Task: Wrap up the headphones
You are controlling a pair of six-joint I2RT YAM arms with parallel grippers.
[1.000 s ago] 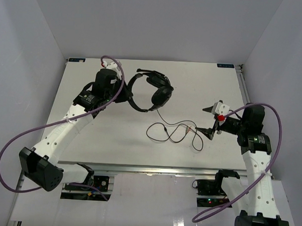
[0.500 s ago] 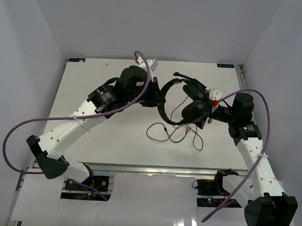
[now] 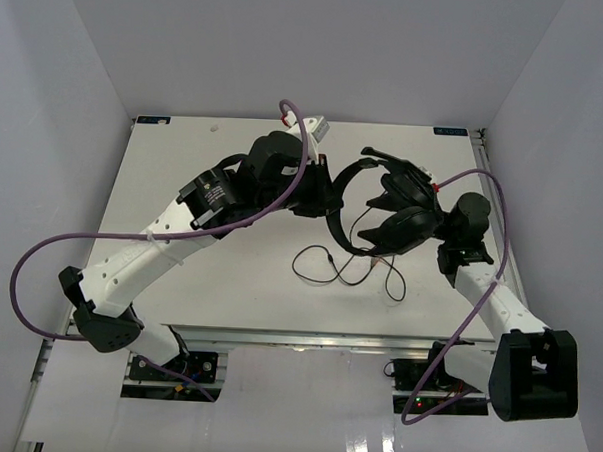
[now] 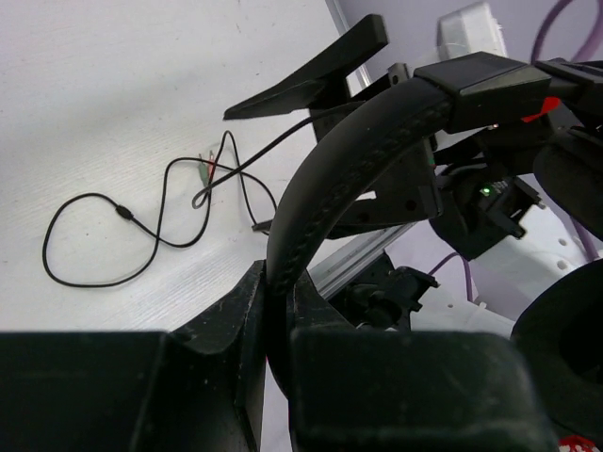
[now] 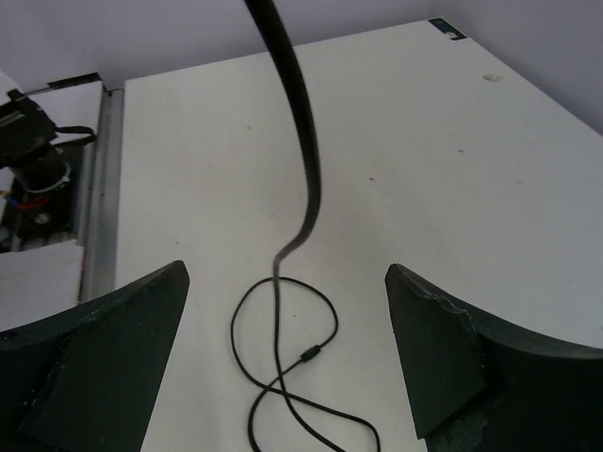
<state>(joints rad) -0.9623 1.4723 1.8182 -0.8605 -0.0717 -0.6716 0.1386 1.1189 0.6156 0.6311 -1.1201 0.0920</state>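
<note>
The headphones (image 3: 406, 229) hang above the table, black, with their headband (image 4: 330, 169) clamped in my left gripper (image 4: 276, 282), which is shut on it (image 3: 333, 199). Both earcups sit on the far right of the band, above my right gripper (image 3: 390, 212). That gripper (image 5: 287, 301) is open wide, and a black strand drops between its jaws without touching either finger. The thin cord (image 3: 335, 268) lies in loose loops on the table below, with its reddish plug (image 3: 378, 256) among them. The loops (image 5: 283, 377) also show under the right jaws.
White walls close the table (image 3: 179, 281) in at the back and on both sides. Purple robot cables (image 3: 40, 265) arc off both arms. A metal rail (image 3: 277, 335) runs along the near edge, with electronics below it.
My left arm has carried the headphones from the back left toward the right. My right arm has swung in from the right until its open jaws are beneath the earcups.
</note>
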